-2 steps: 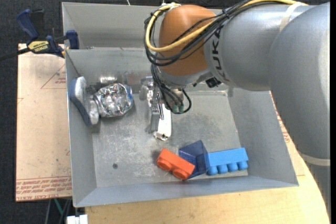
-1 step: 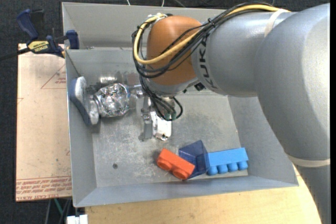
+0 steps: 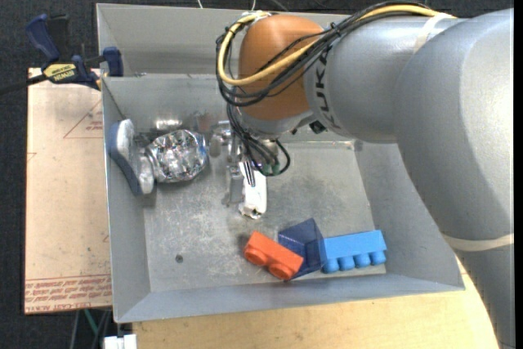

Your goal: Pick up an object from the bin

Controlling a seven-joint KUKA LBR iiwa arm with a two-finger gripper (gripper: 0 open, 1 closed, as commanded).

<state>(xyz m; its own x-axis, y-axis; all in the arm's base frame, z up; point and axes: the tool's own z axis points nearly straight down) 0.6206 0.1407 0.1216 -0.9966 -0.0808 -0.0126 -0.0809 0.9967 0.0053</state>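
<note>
I am hovering the pincer (image 3: 245, 190) over the bare middle of the bin (image 3: 188, 237), how wide I cannot tell, and I am judging this the approach: the orange toy brick (image 3: 272, 255) near the near edge is calling for a shift, then descent.

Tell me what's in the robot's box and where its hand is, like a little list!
bin: grey metal
hand: down low over the middle of the floor
holding something: cannot tell
near front wall: orange brick, dark blue block, light blue brick, side by side
close to hand: the shiny crumpled ball
left side: shiny crumpled ball, with a silver tool with a blue handle beside it
</note>
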